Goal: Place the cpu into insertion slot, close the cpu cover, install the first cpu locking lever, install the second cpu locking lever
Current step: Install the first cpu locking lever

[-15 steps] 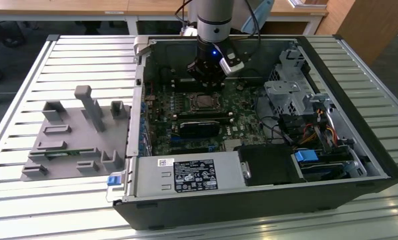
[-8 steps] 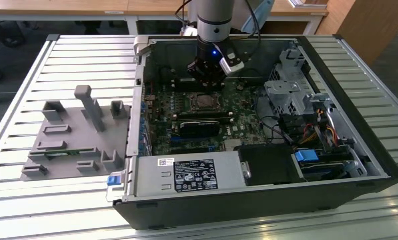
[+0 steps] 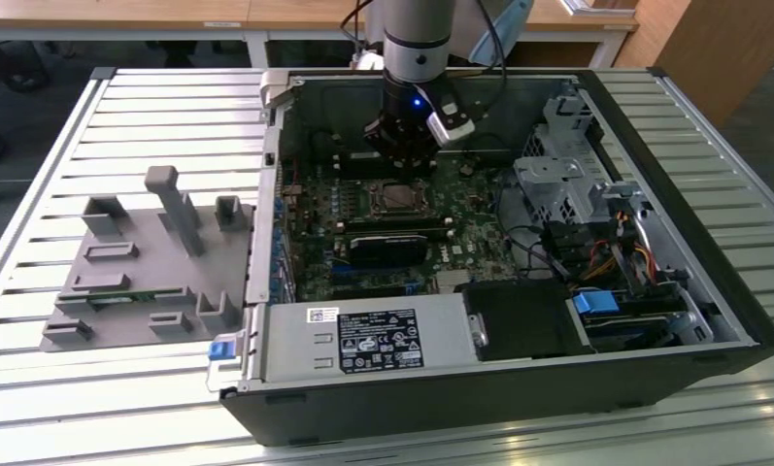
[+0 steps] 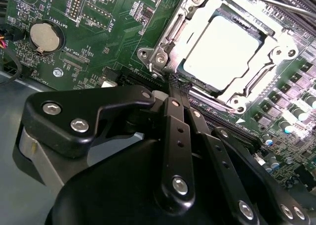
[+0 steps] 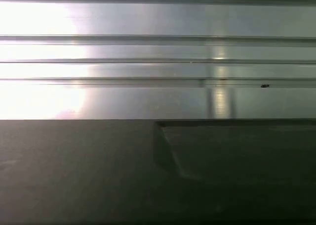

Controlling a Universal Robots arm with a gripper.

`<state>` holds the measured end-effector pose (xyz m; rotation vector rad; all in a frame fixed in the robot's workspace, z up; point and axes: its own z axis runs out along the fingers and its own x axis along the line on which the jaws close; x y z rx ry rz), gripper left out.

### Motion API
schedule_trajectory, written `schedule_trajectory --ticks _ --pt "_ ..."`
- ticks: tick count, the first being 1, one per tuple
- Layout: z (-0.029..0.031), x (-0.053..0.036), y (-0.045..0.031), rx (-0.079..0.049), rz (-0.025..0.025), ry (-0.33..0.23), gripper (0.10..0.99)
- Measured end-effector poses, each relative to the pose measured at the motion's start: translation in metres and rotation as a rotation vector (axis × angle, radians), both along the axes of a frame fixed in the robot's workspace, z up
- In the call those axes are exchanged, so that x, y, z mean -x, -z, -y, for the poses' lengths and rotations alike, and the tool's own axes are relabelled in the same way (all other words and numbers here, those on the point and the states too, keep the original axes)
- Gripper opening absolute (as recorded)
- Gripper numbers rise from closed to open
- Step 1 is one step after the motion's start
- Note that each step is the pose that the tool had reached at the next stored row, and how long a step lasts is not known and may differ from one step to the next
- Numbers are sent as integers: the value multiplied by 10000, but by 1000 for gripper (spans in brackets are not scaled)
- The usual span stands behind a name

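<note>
- A slatted aluminium workbench (image 3: 50, 146) carries an open desktop computer case (image 3: 697, 282), a grey moulded parts holder (image 3: 141, 262) lying beside it toward the exterior view's left.
- Nearest in the second wrist view, the gripper (image 4: 178, 84) is clenched, its two black fingers (image 4: 177, 131) pressed together with nothing between them, tips hovering just beside the socket's edge.
- Just beyond the tips, the cpu (image 4: 221, 51) sits in the insertion slot (image 3: 396, 197) on the green circuit board (image 4: 98, 22), its pale metal top showing through the window of the cpu cover (image 4: 256, 69), which appears to lie down over it.
- A thin locking lever (image 4: 276, 1) runs along the far side of the socket; whether it is latched cannot be told.
- Risk, as judged from here: the closed tips ride very near the cover frame and the small parts around it, so a slight sideways slip could scrape the board or skid off a lever, leaving the cover unclamped.
- Farther off in the exterior view, the arm (image 3: 420, 39) stands over the case's rear half.
</note>
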<state>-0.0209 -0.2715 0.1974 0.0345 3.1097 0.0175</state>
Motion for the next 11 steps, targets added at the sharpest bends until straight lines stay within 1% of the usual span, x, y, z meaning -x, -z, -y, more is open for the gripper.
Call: schedule_trajectory --ticks 4,7,11 --pt "-1 -1 -23 15 -1 -1 106" --pt "-1 -1 -24 67 -1 -1 106" --pt "-1 -1 -22 88 -4 0 106"
